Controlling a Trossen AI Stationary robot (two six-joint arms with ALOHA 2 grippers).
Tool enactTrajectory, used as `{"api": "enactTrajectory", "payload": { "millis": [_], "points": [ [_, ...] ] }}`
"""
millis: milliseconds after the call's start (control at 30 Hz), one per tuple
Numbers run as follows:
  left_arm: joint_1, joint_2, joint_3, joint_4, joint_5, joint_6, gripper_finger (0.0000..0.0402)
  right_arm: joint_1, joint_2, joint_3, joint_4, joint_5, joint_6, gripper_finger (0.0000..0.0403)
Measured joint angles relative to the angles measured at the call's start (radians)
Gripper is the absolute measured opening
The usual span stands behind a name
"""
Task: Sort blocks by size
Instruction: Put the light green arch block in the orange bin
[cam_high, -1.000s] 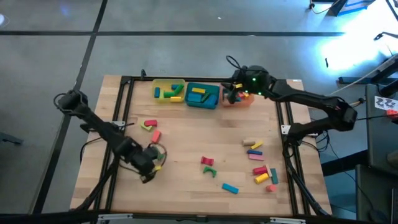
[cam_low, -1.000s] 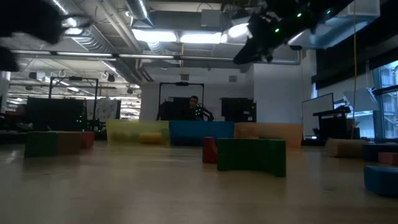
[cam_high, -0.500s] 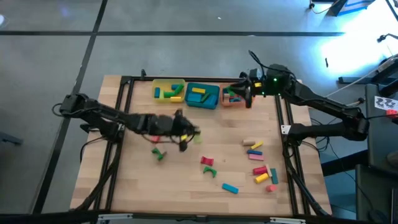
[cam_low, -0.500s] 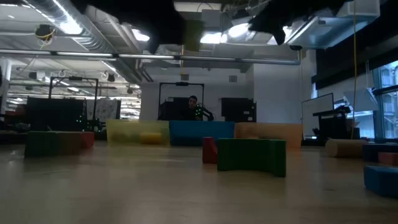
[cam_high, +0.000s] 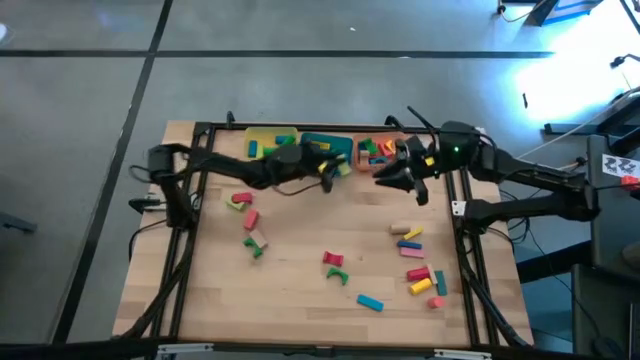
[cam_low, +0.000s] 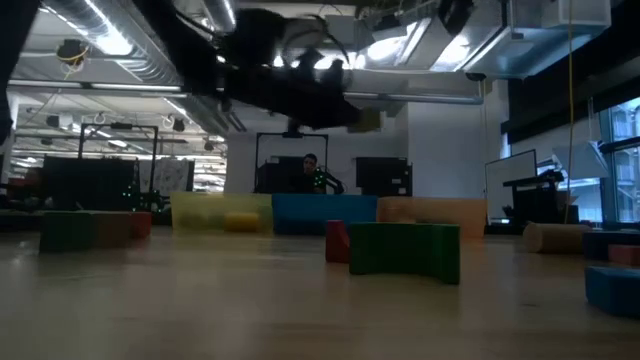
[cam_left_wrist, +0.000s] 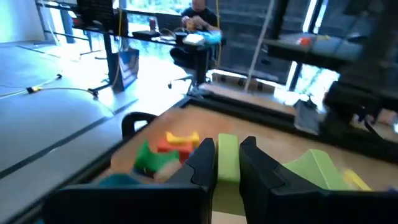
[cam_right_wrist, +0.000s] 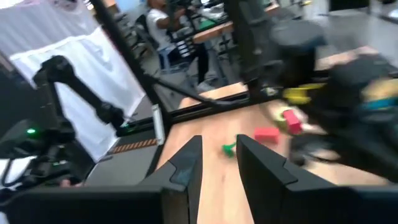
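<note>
Three trays stand along the far edge: yellow (cam_high: 262, 140), teal (cam_high: 312, 150) and orange (cam_high: 372, 152), each with blocks in it. My left gripper (cam_high: 335, 172) reaches level from the table's left over the teal tray and is shut on a light green block (cam_left_wrist: 227, 158). My right gripper (cam_high: 385, 178) hovers just near of the orange tray, slightly open, with nothing between its fingers (cam_right_wrist: 186, 163). Loose blocks lie flat on the wood: pink, red and green ones (cam_high: 248, 218) at the left, a red and green pair (cam_high: 334, 266) in the middle, and several (cam_high: 418, 262) at the right. My left gripper pinches the light green block by its two long sides (cam_left_wrist: 219, 163) between the two fingers. The fingers come level from the table's left and the block lies along them. It is lifted clear, above the teal tray.
A black frame rail (cam_high: 200, 200) runs along the table's left side and another (cam_high: 462, 215) along the right. A blue block (cam_high: 370, 302) lies near the front edge. Bare wood (cam_high: 300, 215) lies between the left and middle groups of blocks.
My left gripper has swept from the near left of the table toward the far edge and right, up to the teal tray, tipping from pointing down to level and carrying the green block along. My right gripper has drawn back from the orange tray toward the right and near side, rising.
</note>
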Motion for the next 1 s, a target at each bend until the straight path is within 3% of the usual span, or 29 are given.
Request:
{"api": "enactTrajectory", "payload": {
  "millis": [333,467,767,1000],
  "points": [
    [0.096,0.329,0.386,-0.011,0.027,0.085,0.0043,0.172,0.0,0.0,-0.216,0.005,0.077,0.0101],
    [0.12,0.399,0.495,-0.092,0.024,0.059,0.0041,0.241,0.0,0.0,-0.376,0.118,0.131,0.0101],
    [0.125,0.413,0.548,-0.184,0.024,0.078,0.008,0.344,0.01,0.0,-0.714,0.498,0.179,0.0101],
    [0.126,0.411,0.548,-0.229,0.02,0.046,0.0139,0.346,0.039,0.0,-0.754,0.568,0.175,0.0101]
  ]
}}
